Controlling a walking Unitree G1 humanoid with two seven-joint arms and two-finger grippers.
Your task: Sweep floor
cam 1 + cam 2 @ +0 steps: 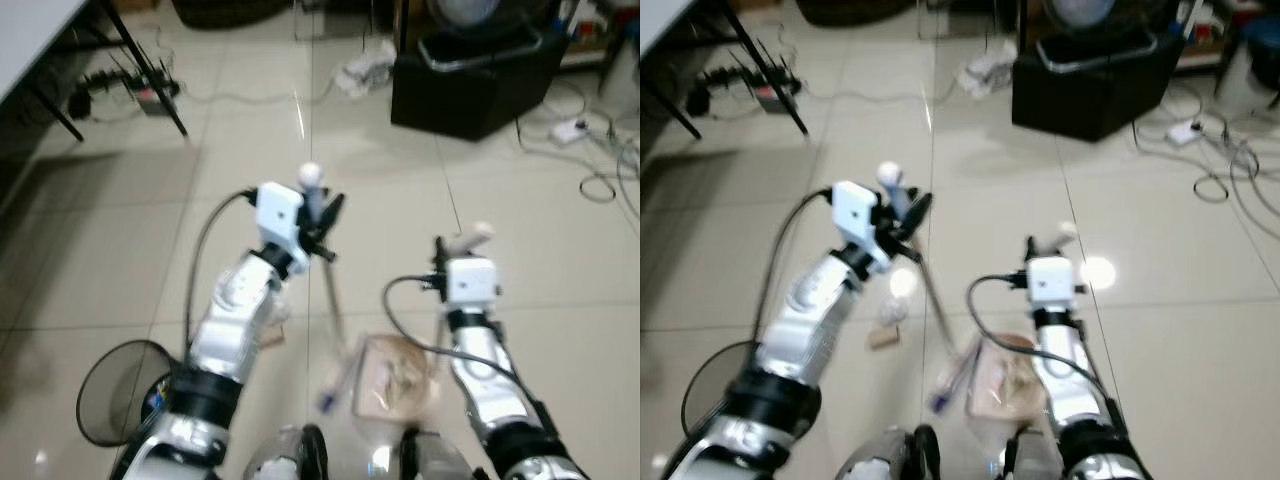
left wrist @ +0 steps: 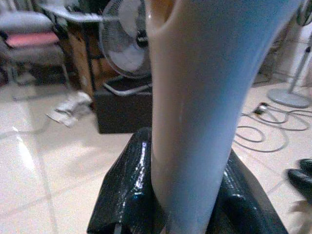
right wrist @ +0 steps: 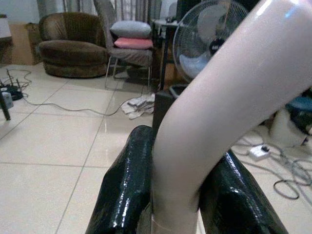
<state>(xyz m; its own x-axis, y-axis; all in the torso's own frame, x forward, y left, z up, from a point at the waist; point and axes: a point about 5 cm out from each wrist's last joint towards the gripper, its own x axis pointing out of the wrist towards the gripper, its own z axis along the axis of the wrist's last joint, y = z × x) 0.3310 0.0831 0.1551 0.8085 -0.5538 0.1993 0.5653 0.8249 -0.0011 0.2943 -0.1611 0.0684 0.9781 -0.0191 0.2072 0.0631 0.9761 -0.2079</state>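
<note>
down low, the left gripper [image 1: 322, 215] clamps the thin white broom handle [image 1: 333, 290], whose long axis slants near and right to the pale dustpan [image 1: 395, 375]; the right gripper [image 1: 447, 248], closed on the dustpan's white handle [image 1: 470, 236], stands just right of it.

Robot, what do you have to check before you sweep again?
1. Left hand gripping the broom handle: ok, fingers shut around it.
2. Right hand gripping the dustpan handle: ok.
3. Dustpan near the broom's lower end: ok.
4. Scraps on the tiles swept up: not ok.
5. Wire bin nearby for emptying: ok, by the left arm.
6. Cables clear of the sweep path: ok.
</note>
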